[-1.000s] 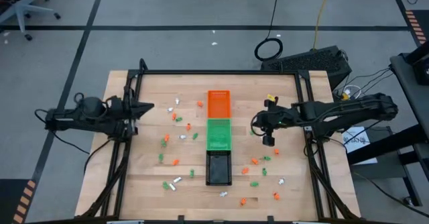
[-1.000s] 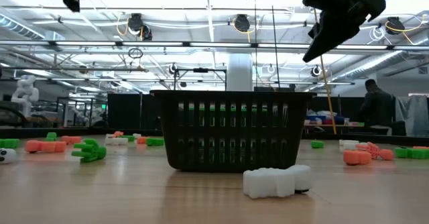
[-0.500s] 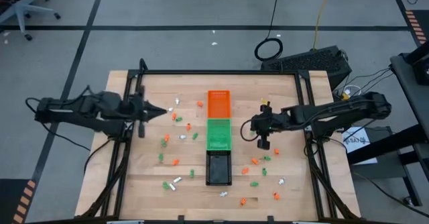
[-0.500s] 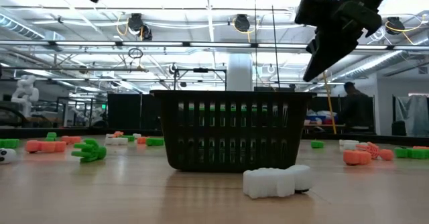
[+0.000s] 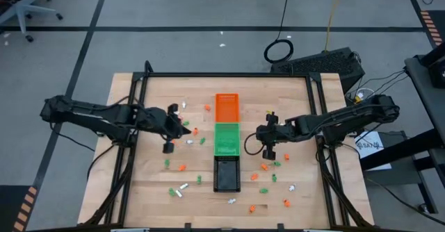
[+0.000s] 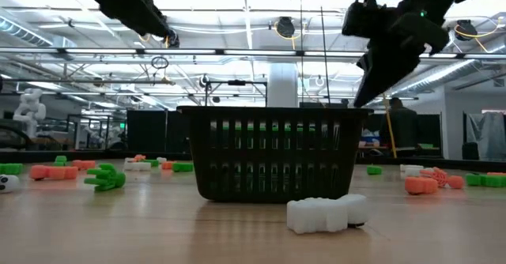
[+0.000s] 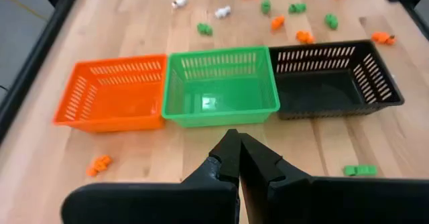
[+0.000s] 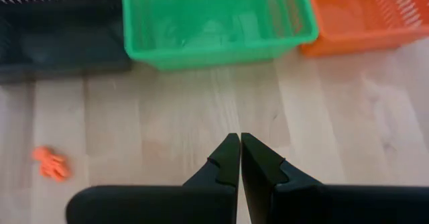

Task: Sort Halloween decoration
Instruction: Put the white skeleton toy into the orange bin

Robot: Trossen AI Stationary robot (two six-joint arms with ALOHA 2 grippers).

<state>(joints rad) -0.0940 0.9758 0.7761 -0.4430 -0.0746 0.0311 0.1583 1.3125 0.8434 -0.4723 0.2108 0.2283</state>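
Surface: pale wood-plank table [image 5: 153, 190] inside a black frame, on a grey floor with dark tape lines. Low view shows a large hall beyond, with ceiling lights and one person [image 6: 398, 130] standing far right.

Three trays in a row at table centre: one orange tray [image 5: 227, 108] farthest, one green tray [image 5: 227, 139] in the middle, one black tray [image 5: 227, 174] nearest. All three look empty.

Halloween decoration [image 5: 182, 167]: small orange, green and white trinkets loose on the wood either side of the trays, roughly thirty; exact count per colour not clear.

Left gripper [image 5: 185, 130]: left of the green tray, above the scattered trinkets, fingers pressed together, holding nothing.

Right gripper [image 5: 260, 137]: just right of the green tray, fingers likewise closed and empty.
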